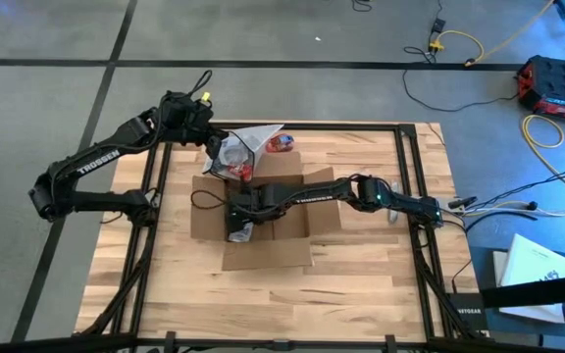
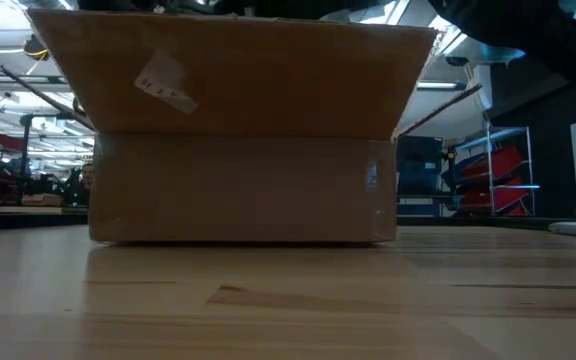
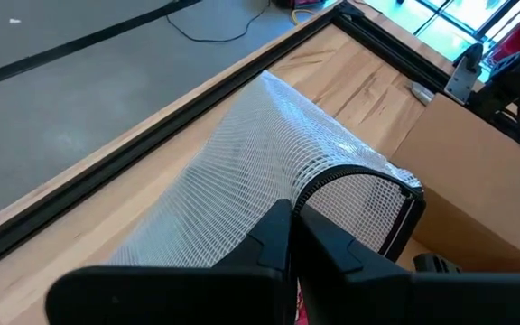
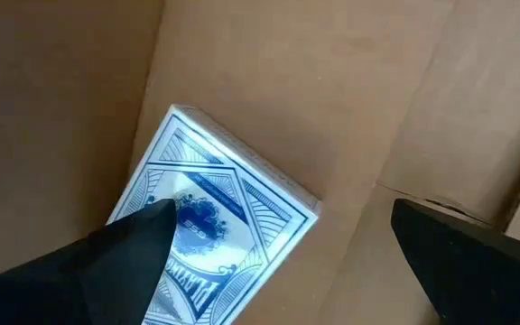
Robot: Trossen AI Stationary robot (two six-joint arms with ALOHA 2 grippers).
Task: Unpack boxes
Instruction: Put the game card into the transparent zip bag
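Right gripper (image 4: 278,262) is down inside the shallow brown cardboard box (image 1: 263,211), jaws wide over a blue-patterned card pack (image 4: 215,230) — I'd centre on it before closing. Left gripper (image 3: 292,239) is pinched shut on the clear mesh-printed plastic bag (image 3: 242,171) — best kept steady.

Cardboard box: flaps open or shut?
Open. The cardboard box has its flaps spread flat, and the right tool, fingers apart, reaches inside over a blue card pack.

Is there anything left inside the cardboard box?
Yes, a blue-patterned card pack lies on the cardboard box floor, under the right hand's open fingers.
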